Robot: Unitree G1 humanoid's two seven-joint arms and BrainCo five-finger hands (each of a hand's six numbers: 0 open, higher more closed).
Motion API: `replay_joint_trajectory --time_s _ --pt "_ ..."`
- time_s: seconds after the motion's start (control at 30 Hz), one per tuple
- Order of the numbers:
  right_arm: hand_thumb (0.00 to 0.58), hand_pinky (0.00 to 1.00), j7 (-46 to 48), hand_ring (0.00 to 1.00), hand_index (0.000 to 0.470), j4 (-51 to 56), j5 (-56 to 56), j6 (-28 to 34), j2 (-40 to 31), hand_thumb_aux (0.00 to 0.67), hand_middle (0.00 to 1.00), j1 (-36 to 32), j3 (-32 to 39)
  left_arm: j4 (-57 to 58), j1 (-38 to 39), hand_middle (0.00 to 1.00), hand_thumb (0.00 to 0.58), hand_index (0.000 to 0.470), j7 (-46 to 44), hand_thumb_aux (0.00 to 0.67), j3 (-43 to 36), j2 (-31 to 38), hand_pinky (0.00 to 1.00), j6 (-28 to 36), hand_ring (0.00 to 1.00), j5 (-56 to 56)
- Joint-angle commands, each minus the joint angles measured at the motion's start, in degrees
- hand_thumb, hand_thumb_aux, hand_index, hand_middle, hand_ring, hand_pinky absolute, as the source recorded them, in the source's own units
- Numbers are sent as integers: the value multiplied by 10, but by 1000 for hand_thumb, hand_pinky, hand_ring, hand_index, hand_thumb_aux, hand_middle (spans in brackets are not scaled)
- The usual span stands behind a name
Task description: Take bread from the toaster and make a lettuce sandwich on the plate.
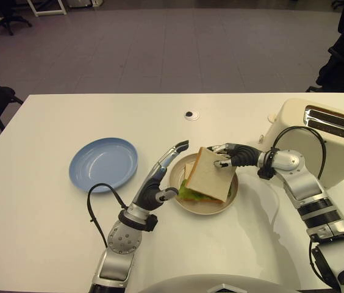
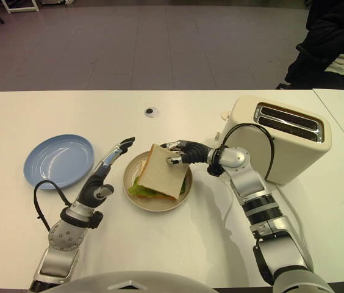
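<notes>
- We count two robot hands: the left robot hand point(image 1: 155, 186) and the right robot hand point(image 1: 232, 159).
- We count two plates: a blue plate point(image 1: 103, 163) and a beige plate point(image 1: 211, 209).
- We see two bread slices: the top slice point(image 1: 211, 178) and the edge of a lower slice point(image 1: 188, 171).
- One lettuce layer point(image 1: 188, 193).
- One toaster point(image 2: 294, 160), with two slots.
- One round cap point(image 1: 189, 114) in the one counter point(image 1: 50, 232).
</notes>
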Motion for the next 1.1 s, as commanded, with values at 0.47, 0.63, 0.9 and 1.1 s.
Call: replay_joint_trajectory --time_s 0.47,0.63,0.9,1.1 --pt "580 0 -45 0 470 23 -79 -67 39 670 0 6 12 126 -63 0 0 0 81 0 -105 120 0 18 0 464" --pt "0 0 -79 0 0 19 -86 -79 45 0 0 -5 -9 155 -60 0 0 0 64 0 -122 144 0 40 0 456" --pt "0 0 -190 0 0 42 -78 -167 9 0 0 -67 -128 152 -51 0 0 0 48 0 -141 155 0 52 0 411" --pt "0 0 -64 0 0 -59 -27 -288 -71 0 0 57 -124 154 -64 0 0 0 72 0 -136 150 0 44 0 361"
